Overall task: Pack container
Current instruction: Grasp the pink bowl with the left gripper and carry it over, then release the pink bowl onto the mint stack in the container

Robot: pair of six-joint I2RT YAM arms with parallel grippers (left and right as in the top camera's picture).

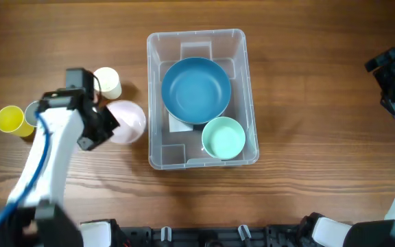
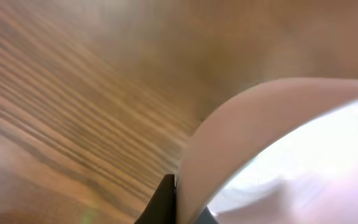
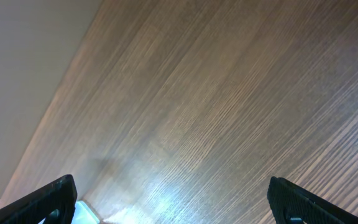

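Container (image 1: 154, 103) with blue bowl (image 1: 196, 89) inside, left tool (image 1: 108, 126) gripping pink bowl (image 1: 132, 121)

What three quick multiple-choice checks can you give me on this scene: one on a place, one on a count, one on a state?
1. Where is the mint bowl?
A) inside the container
B) outside it, to its left
C) outside it, to its right

2. How many bowls lie in the container?
A) one
B) two
C) four

3. The right gripper is:
A) shut on a yellow cup
B) open and empty
C) shut on a pink bowl

Answers:
1 A, it sits within the walls beside the blue bowl.
2 B, only the blue and mint ones are inside.
3 B, its fingers stand wide apart over the table.
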